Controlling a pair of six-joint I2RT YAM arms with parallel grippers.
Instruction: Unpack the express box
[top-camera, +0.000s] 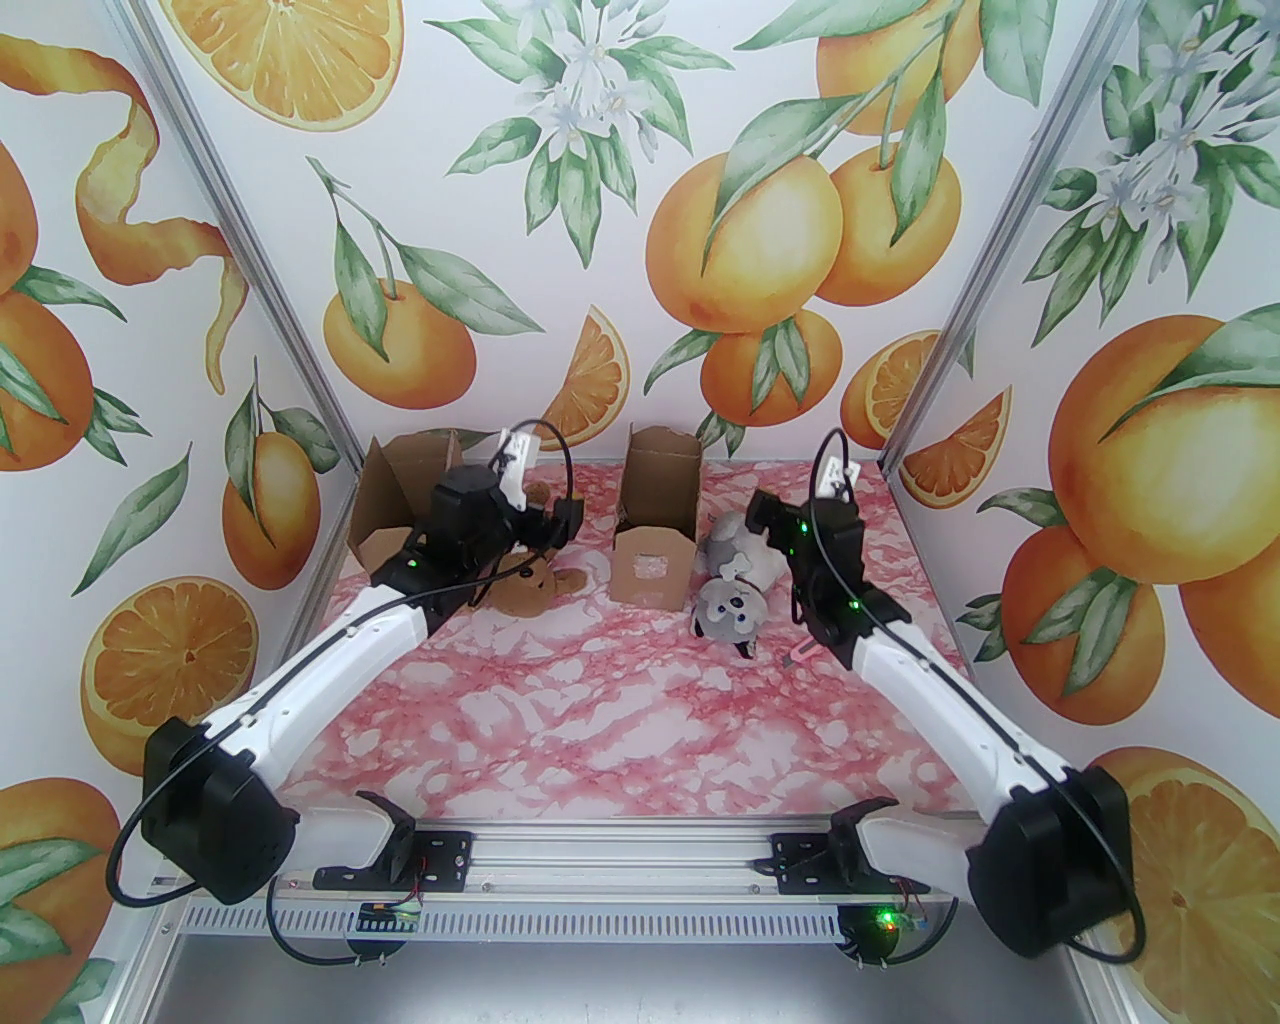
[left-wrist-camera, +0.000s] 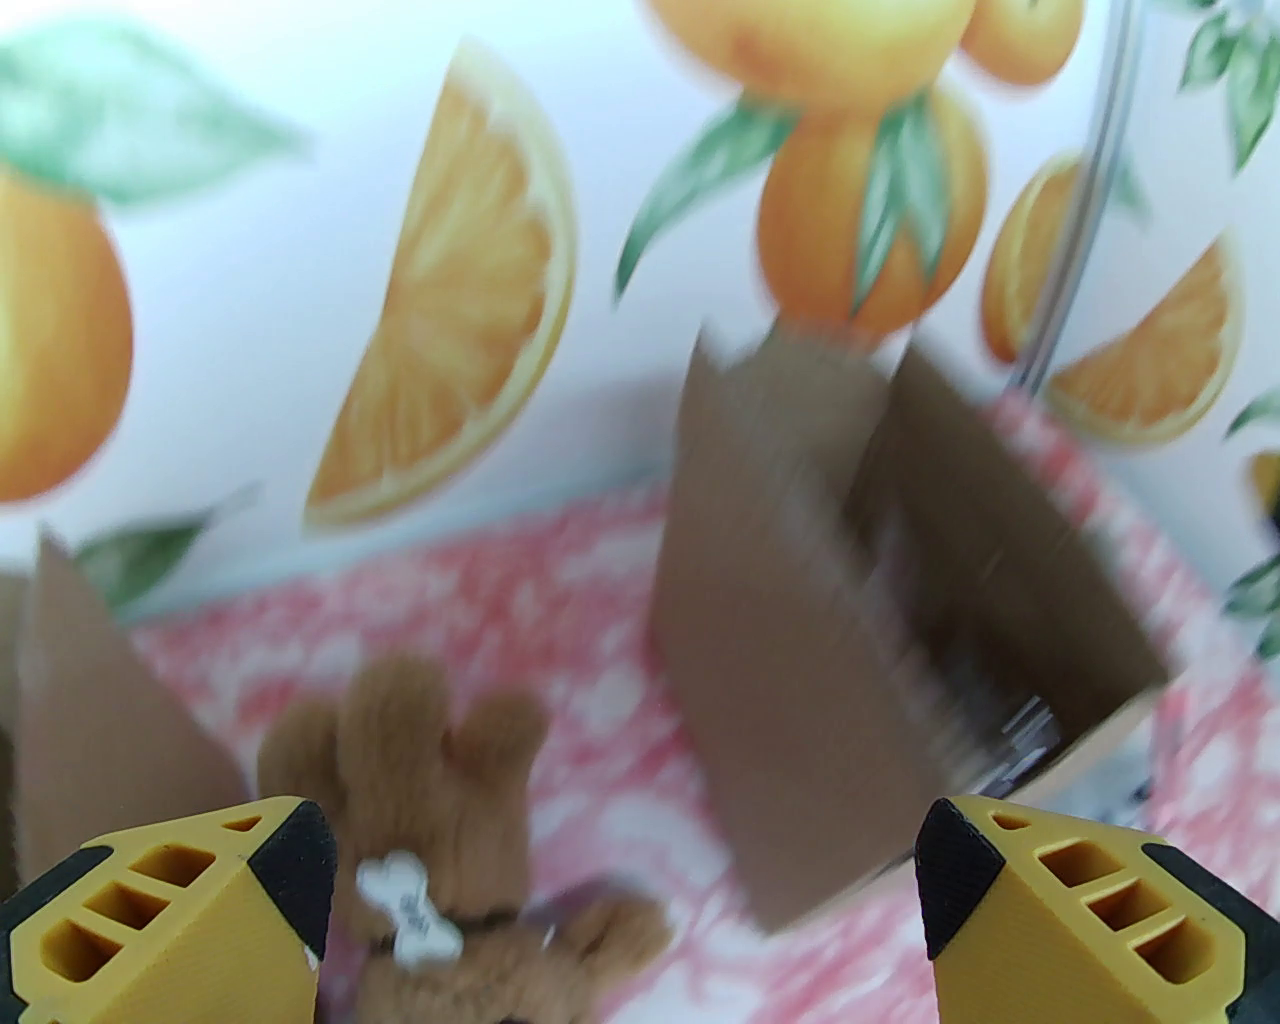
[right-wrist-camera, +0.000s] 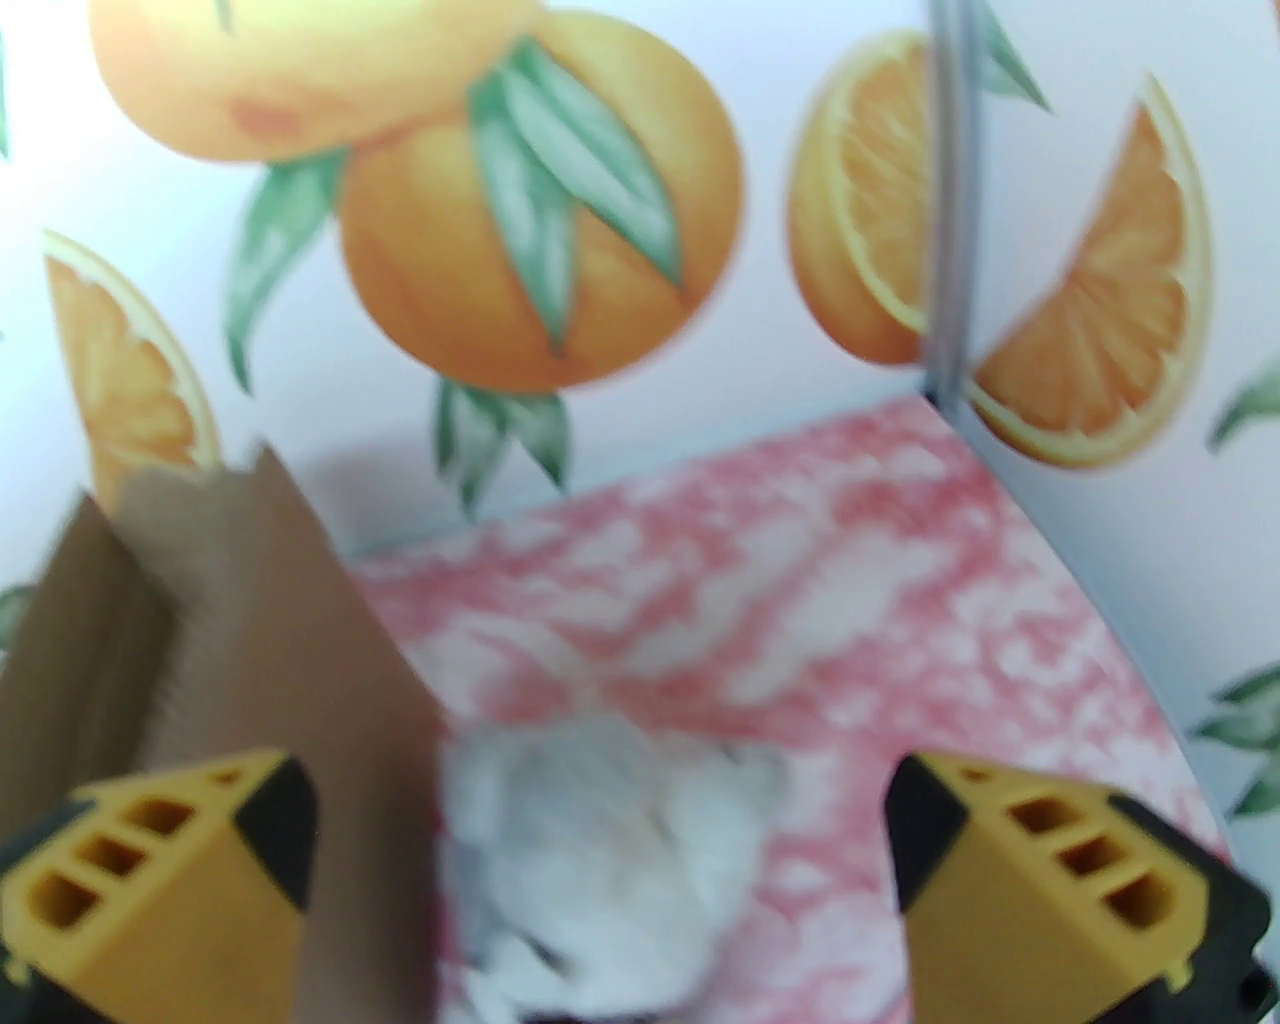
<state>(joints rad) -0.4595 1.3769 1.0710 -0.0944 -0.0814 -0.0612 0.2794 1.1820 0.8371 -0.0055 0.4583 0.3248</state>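
The brown cardboard express box (top-camera: 655, 535) stands open at the back middle of the pink marble table, its top flaps up. A brown plush dog (top-camera: 530, 585) lies to its left, under my left gripper (top-camera: 558, 520). In the left wrist view that gripper (left-wrist-camera: 625, 860) is open, the brown plush (left-wrist-camera: 450, 800) lies between and beyond its yellow fingers (left-wrist-camera: 200, 900), and the box (left-wrist-camera: 850, 600) sits to the right. A grey plush dog (top-camera: 735, 590) lies right of the box. My right gripper (top-camera: 762, 512) hovers over it, open (right-wrist-camera: 600, 810), above the grey plush (right-wrist-camera: 600, 860).
A second opened cardboard box (top-camera: 400, 500) rests at the back left, against the wall. A small pink object (top-camera: 797, 655) lies on the table beside the right arm. Orange-print walls close in the back and both sides.
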